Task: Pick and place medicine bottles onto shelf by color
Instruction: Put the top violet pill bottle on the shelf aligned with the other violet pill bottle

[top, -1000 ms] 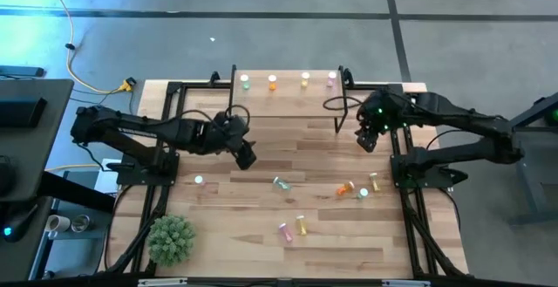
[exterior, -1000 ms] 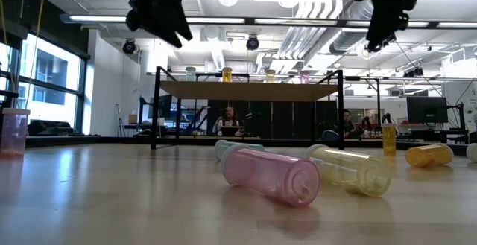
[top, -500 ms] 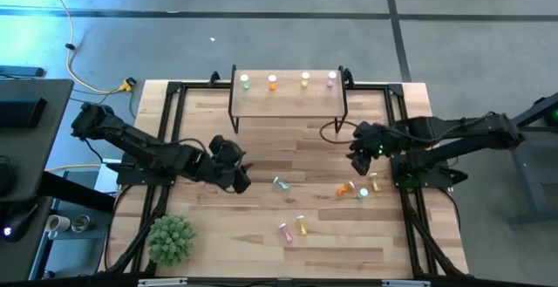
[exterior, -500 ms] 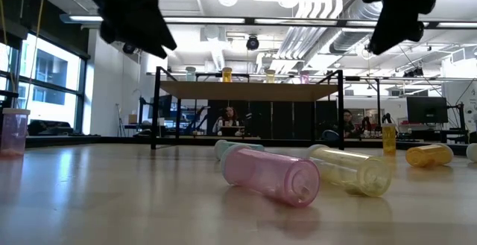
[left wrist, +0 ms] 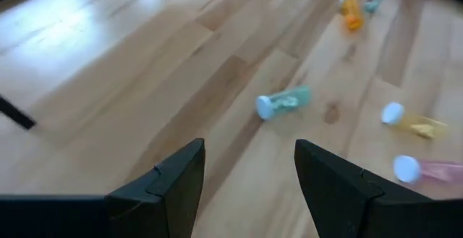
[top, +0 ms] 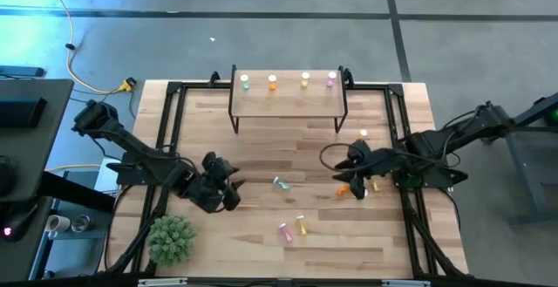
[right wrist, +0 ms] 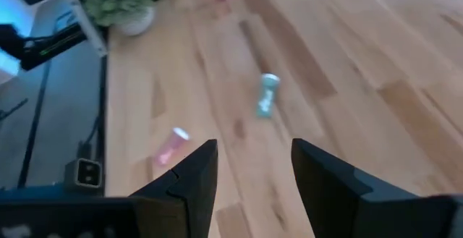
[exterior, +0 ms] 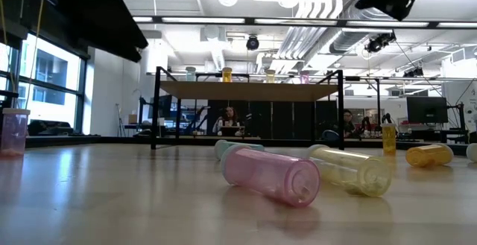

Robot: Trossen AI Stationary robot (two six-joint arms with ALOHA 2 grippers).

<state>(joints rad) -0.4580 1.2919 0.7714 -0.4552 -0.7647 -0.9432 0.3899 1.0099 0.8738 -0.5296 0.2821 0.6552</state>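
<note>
Looking straight down, a wooden table (top: 261,243) holds a small light-wood shelf (top: 288,95) at its far edge, with four bottles standing in a row along the shelf's far side: green (top: 246,81), orange (top: 272,81), yellow (top: 305,79) and pink (top: 331,78). Open bare wood lies between the shelf and the loose bottles nearer the camera. A green potted plant (top: 170,239) sits at the near left corner.

The left gripper (top: 225,193) hangs well above the left-centre of the table with its fingers spread and nothing between them. A green bottle (top: 281,183) lies on its side just to its right, apart from it. Nearer the front edge, a pink bottle (top: 284,230) and a yellow bottle (top: 302,226) lie side by side.

The right gripper (top: 353,181) is high over the right side, fingers spread and holding nothing. An orange bottle (top: 343,190), another green bottle (top: 363,193) and another yellow bottle (top: 376,183) lie just beside it. One bottle (top: 364,134) stands alone on the table, farther back, near the right rail.
</note>
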